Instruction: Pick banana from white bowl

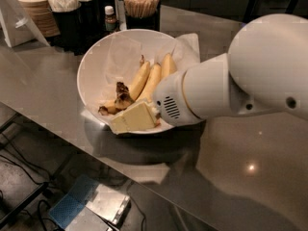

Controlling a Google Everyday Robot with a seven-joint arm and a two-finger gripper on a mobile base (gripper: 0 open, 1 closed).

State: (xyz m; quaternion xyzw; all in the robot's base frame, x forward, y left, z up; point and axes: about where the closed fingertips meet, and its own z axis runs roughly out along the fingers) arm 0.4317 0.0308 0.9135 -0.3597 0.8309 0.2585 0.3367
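Observation:
The white bowl (98, 66), lined with crinkled white paper, sits on the grey counter. Several bananas lie in its right half. The longest pale-yellow banana (152, 82) lies in the middle, between a shorter one (138, 79) with a blackened end and another (167, 64) partly behind my arm. My gripper (134, 118) is low over the bowl's front rim, at the near ends of the bananas, touching or just above them. The big white arm (226, 85) reaches in from the right and hides the bowl's right edge.
Behind the bowl stand black holders (79, 18), a cup of wooden stirrers (141, 4), a small bottle (110, 17) and stacked paper cups (36, 6). The counter edge (72, 138) runs diagonally in front. Below lie floor cables and a blue-grey box (89, 206).

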